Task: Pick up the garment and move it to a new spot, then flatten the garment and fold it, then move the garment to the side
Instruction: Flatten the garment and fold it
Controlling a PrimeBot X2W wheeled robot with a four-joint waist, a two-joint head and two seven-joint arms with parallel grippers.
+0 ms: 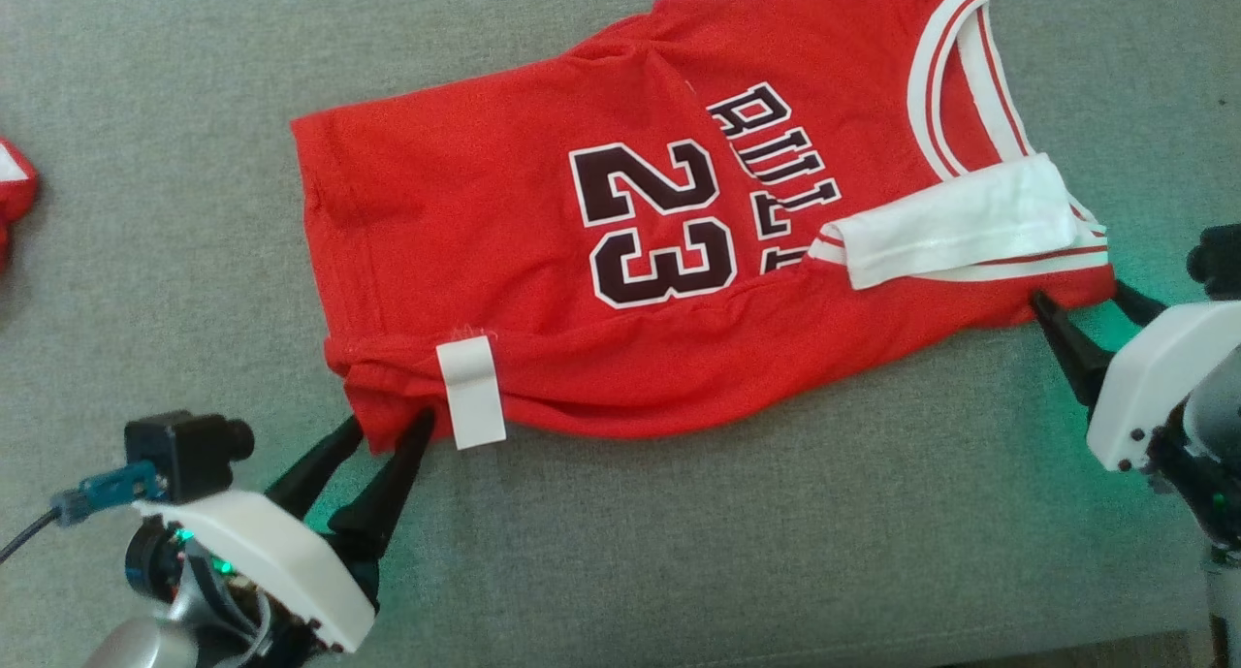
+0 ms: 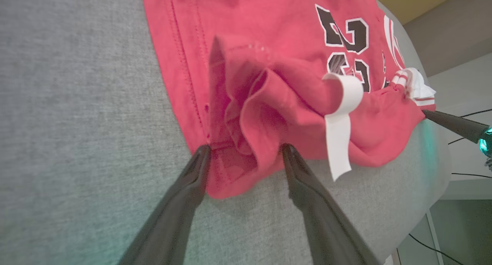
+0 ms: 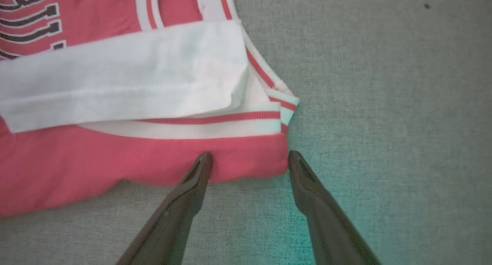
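The garment (image 1: pixel 543 261) is a red jersey with a black "23", lying partly folded on the grey surface. Its near edge is doubled over, and a white tag (image 1: pixel 470 392) hangs there. My left gripper (image 1: pixel 390 424) is open, its fingers straddling the bunched lower-left corner (image 2: pixel 238 115); the left wrist view shows the gripper (image 2: pixel 246 147) with folds of cloth between the tips. My right gripper (image 1: pixel 1079 295) is open at the lower-right corner. In the right wrist view the gripper (image 3: pixel 250 154) frames the red edge (image 3: pixel 246 163) below a white turned-over band (image 3: pixel 123 76).
Everything rests on a grey fabric-covered surface (image 1: pixel 679 552). A second red cloth (image 1: pixel 12 193) pokes in at the far left edge. In the left wrist view the surface's edge (image 2: pixel 442 172) drops off at the right, with cables beyond it.
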